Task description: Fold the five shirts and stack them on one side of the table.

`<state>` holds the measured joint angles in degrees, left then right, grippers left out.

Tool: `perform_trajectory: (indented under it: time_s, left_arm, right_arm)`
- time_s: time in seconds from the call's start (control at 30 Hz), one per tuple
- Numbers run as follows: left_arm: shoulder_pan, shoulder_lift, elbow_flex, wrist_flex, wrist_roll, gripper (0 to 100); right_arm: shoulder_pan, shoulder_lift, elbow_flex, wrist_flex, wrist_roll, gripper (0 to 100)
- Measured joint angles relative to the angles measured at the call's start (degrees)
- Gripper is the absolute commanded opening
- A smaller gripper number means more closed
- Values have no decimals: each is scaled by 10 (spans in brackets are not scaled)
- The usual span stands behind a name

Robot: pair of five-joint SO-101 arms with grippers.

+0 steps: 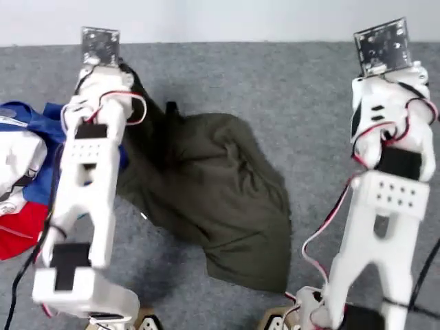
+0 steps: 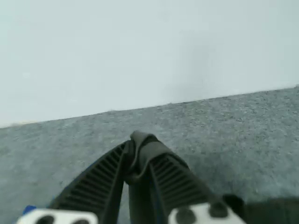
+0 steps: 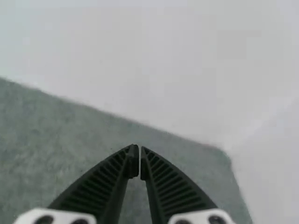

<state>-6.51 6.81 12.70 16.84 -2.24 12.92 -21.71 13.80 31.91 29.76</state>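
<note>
Left pincer (image 2: 138,151) pinches olive shirt (image 1: 213,185); right pincer (image 3: 139,161) closed

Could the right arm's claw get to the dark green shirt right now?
Probably yes. The right claw is shut on nothing, and bare grey table lies between that arm and the dark green shirt. The left claw pinches a bit of it.

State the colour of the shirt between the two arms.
Dark olive green shirt; the high view shows it best.
</note>
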Motion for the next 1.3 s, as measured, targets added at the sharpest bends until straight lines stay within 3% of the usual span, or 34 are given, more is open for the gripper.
perform_trajectory:
  time_s: [0.13,0.33,0.6,0.83,1.3]
  left_arm:
    - [4,80,-86,78,0,12]
    - [-3,98,-138,181,0,12]
    - [-18,50,-140,365,0,12]
    - [-18,12,-140,496,0,12]
    - [-77,12,-140,552,0,12]
  right_arm:
    - [-8,63,-6,27,0,9]
    - [-83,137,-7,92,0,17]
    - [-231,249,-74,212,-14,290]
    - [-373,389,-213,250,-24,321]
    - [-488,736,-600,255,-25,321]
